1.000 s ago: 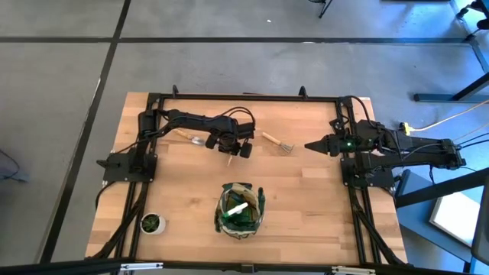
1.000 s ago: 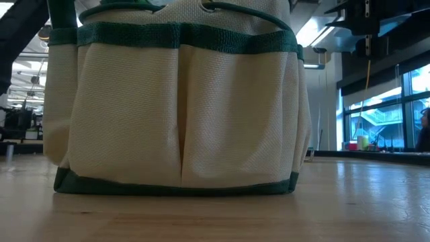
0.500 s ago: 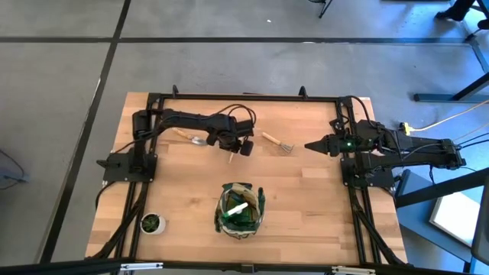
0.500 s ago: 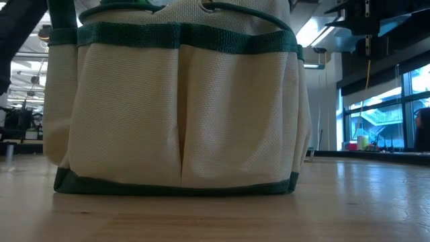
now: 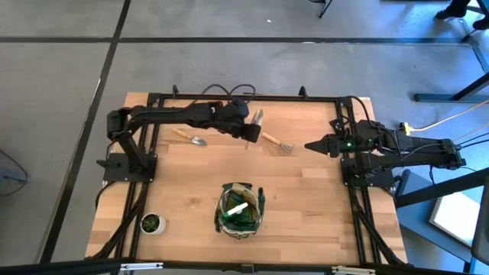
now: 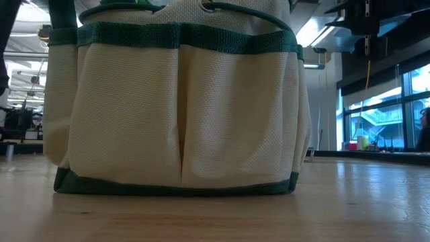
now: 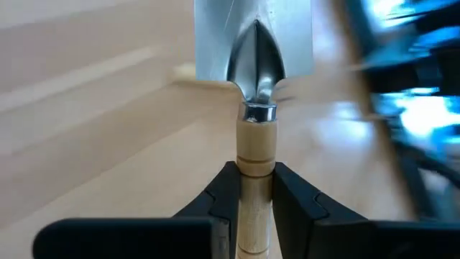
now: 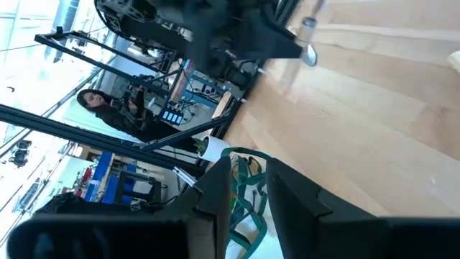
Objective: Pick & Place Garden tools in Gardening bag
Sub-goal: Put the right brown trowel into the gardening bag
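My left gripper (image 5: 248, 132) hangs over the far middle of the table, shut on a wooden-handled trowel (image 7: 253, 65). The trowel's metal blade (image 5: 257, 117) points toward the far edge. A small hand rake (image 5: 277, 143) lies flat on the table just right of it. Another small trowel (image 5: 189, 137) lies flat to the left. The gardening bag (image 5: 241, 210) stands upright near the front edge and fills the low view (image 6: 181, 107). My right gripper (image 5: 312, 145) waits at the right, fingers a little apart, holding nothing. My left gripper pinches the trowel's wooden handle (image 7: 256, 169) between its two fingers, a little behind the metal collar. The fingers (image 7: 224, 194) slant down from the table's left and lie across the handle. The trowel is lifted clear of the table, blade toward the far edge.
A small potted plant (image 5: 152, 222) stands at the front left corner. A black frame (image 5: 244, 96) runs around the table's edges. Bare wood lies between the tools and the bag. A person (image 8: 108, 108) shows in the room beyond the table.
My left gripper has risen from the table with the trowel and gone a little toward the far right. It has tipped up from pointing steeply down. The trowel, which touched the table before, now hangs clear with its blade toward the far edge.
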